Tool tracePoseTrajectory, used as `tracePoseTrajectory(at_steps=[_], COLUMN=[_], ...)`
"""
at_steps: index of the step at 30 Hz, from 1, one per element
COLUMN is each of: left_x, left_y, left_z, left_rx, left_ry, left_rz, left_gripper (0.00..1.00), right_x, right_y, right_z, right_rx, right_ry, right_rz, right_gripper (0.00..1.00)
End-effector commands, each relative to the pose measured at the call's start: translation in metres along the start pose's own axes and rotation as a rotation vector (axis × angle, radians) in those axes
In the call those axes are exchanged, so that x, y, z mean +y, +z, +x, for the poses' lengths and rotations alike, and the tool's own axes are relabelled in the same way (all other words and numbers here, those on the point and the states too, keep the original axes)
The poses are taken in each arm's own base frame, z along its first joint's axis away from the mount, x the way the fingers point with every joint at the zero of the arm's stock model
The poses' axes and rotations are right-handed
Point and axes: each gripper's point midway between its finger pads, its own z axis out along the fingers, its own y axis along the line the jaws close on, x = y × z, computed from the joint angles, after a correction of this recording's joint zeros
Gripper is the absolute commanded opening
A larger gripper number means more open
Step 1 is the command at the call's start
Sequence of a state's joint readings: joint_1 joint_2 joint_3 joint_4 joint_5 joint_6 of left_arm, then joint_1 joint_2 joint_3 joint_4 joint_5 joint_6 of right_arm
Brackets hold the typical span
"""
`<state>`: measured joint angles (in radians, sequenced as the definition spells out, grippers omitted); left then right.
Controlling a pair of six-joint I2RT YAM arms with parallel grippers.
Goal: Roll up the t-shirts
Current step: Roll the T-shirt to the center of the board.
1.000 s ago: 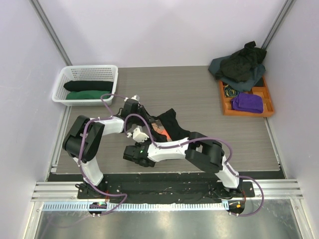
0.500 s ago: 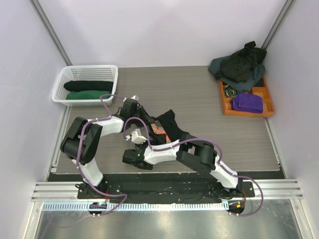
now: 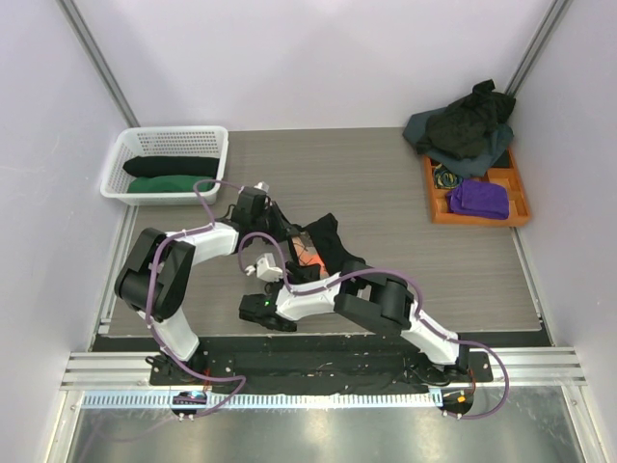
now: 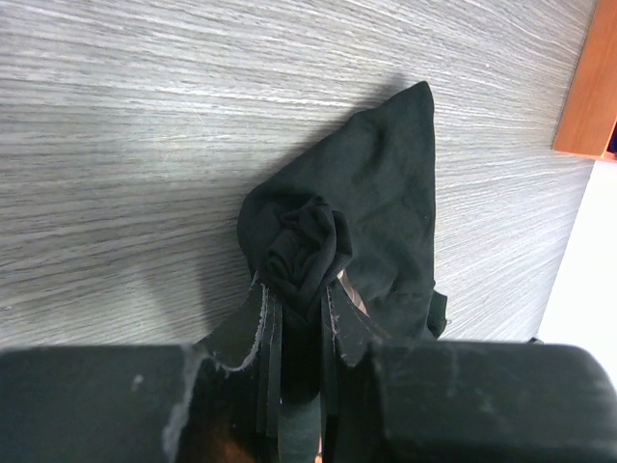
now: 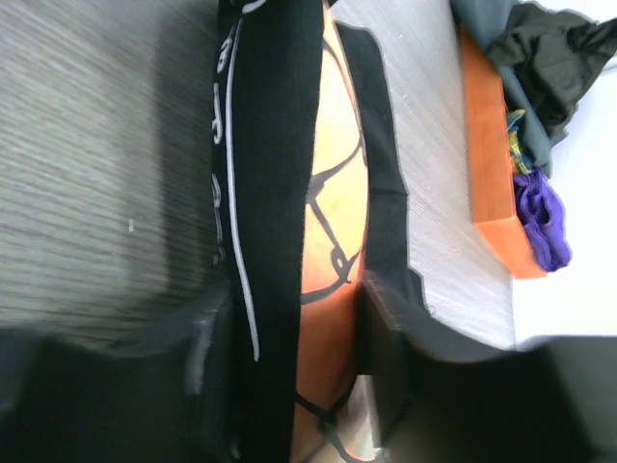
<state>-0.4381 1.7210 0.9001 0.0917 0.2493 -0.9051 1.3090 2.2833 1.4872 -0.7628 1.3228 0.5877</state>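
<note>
A black t-shirt [image 3: 328, 239] with an orange print [image 5: 337, 193] and white script lies partly rolled in a long band mid-table. My left gripper [image 4: 301, 309] is shut on the band's bunched far-left end [image 4: 304, 241], seen from above just left of the shirt [image 3: 258, 198]. My right gripper [image 5: 294, 347] straddles the near end of the same band [image 5: 275, 145]. Its fingers stand apart on either side, with cloth filling the gap. From above it sits low near the table's front edge [image 3: 253, 311].
A white basket [image 3: 174, 132] at the back left holds a black roll [image 3: 172, 166] and a green roll [image 3: 166, 183]. A pile of dark shirts [image 3: 468, 121] lies at the back right. Beside it, an orange tray [image 3: 431, 198] holds a purple cloth [image 3: 479, 199].
My right gripper has slid left and nearer along the shirt's band, and its jaws have narrowed round it. The left gripper has kept its hold and shifted slightly away.
</note>
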Motion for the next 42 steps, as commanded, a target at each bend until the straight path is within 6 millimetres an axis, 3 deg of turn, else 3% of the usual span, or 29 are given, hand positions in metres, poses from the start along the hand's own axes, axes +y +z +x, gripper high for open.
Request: tracePoseTrajectory(at_steps=[1, 5, 6, 7, 9, 12, 13, 16, 19, 25, 33, 42], left_x=[-0.035, -0.03, -0.027, -0.026, -0.024, -0.024, -0.023, -0.02, -0.022, -0.025, -0.018, -0.027], left_y=[-0.009, -0.005, -0.005, -0.004, -0.003, -0.002, -0.002, -0.005, -0.013, -0.02, -0.004, 0.014], left_z=[-0.016, -0.013, -0.012, -0.013, -0.012, -0.014, -0.014, -0.027, -0.042, -0.042, -0.021, -0.003], left_rx=[-0.034, -0.029, -0.029, -0.031, -0.033, -0.044, -0.046, -0.073, -0.085, -0.093, -0.034, -0.009], left_ry=[0.038, 0.039, 0.038, 0.039, 0.041, 0.042, 0.041, 0.032, 0.012, 0.025, -0.027, -0.017], left_rz=[0.089, 0.081, 0.074, 0.07, 0.069, 0.075, 0.076, 0.09, 0.132, 0.159, 0.213, 0.236], left_gripper=[0.0, 0.0, 0.0, 0.01, 0.04, 0.23, 0.39, 0.61, 0.7, 0.71, 0.69, 0.73], right_x=[0.006, 0.007, 0.007, 0.008, 0.007, 0.007, 0.005, 0.004, 0.0, 0.003, 0.01, 0.011], right_y=[0.004, 0.005, 0.006, 0.006, 0.004, 0.001, 0.0, -0.003, -0.003, -0.004, -0.002, -0.008], right_z=[0.024, 0.025, 0.026, 0.026, 0.025, 0.023, 0.022, 0.021, 0.021, 0.016, 0.018, 0.017], right_rx=[0.064, 0.089, 0.093, 0.097, 0.106, 0.122, 0.124, 0.147, 0.162, 0.217, 0.296, 0.359], right_ry=[-0.114, -0.102, -0.095, -0.089, -0.061, -0.006, 0.015, 0.104, 0.187, 0.368, 0.665, 0.935], right_rz=[-0.016, -0.038, -0.041, -0.045, -0.065, -0.117, -0.13, -0.208, -0.268, -0.48, -0.826, -1.138], right_gripper=[0.43, 0.17, 0.06, 0.01, 0.01, 0.01, 0.01, 0.01, 0.01, 0.01, 0.01, 0.01])
